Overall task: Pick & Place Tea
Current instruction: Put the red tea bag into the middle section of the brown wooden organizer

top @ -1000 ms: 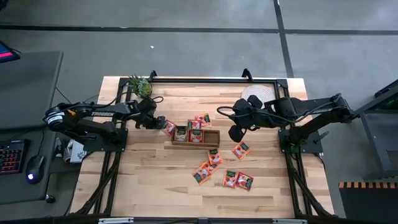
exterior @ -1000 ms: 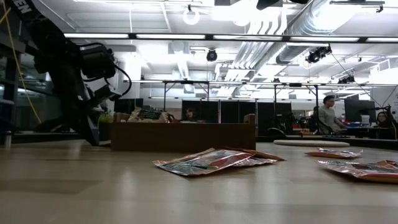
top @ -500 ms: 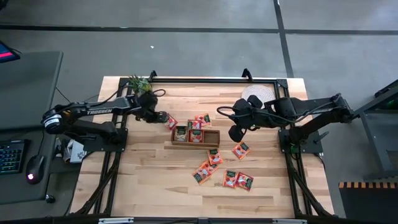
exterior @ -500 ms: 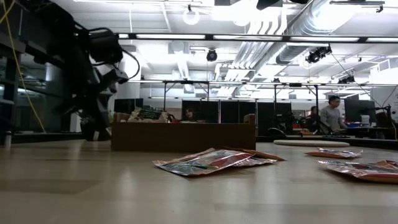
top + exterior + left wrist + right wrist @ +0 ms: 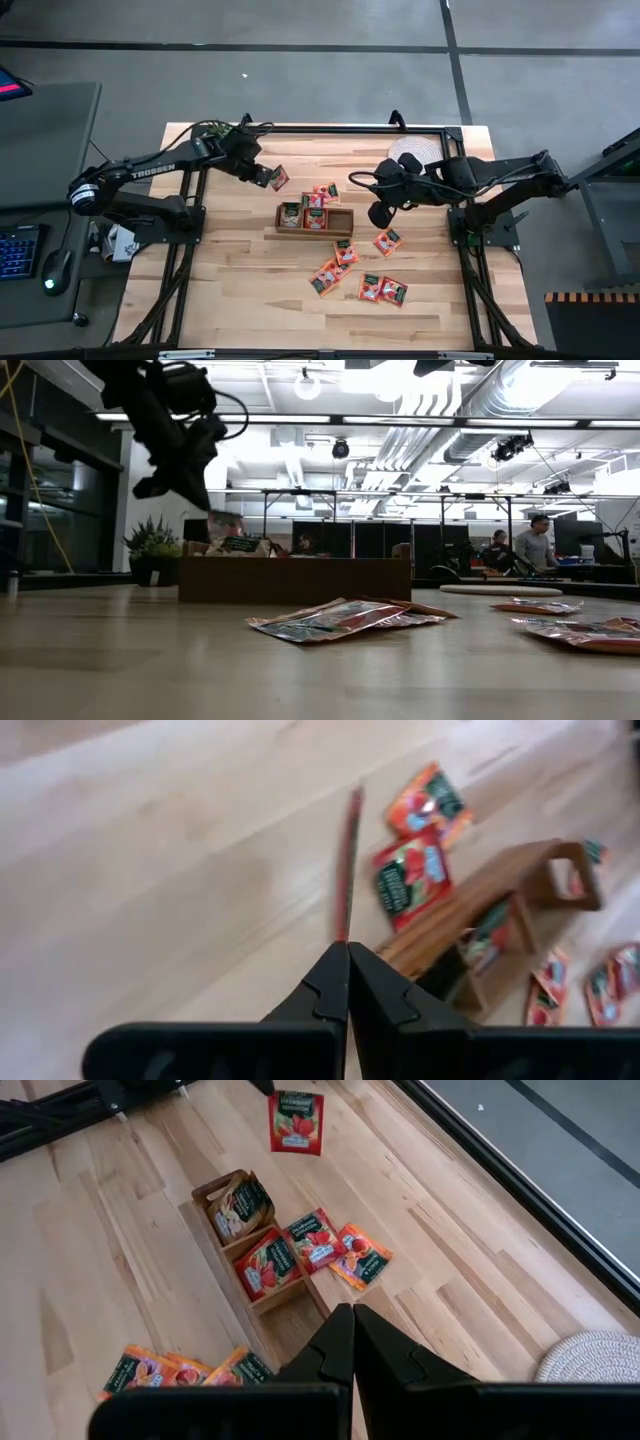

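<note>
1. left gripper (image 5: 268, 177) was clamped on one tea sachet (image 5: 279, 178), lifted off the table (image 5: 220, 290) beside the wooden box (image 5: 315, 219).
2. right gripper (image 5: 378, 214) hung closed, empty (near loose sachets (image 5: 360, 275)).

Glossy foil-like tea sachets (image 5: 296, 1121), a matt brown wooden box (image 5: 340, 224), pale smooth wood-plank table (image 5: 240, 290), woven mat (image 5: 412, 149).

Two dark jointed arms, black cables looped, white TROSSEN lettering on one.
</note>
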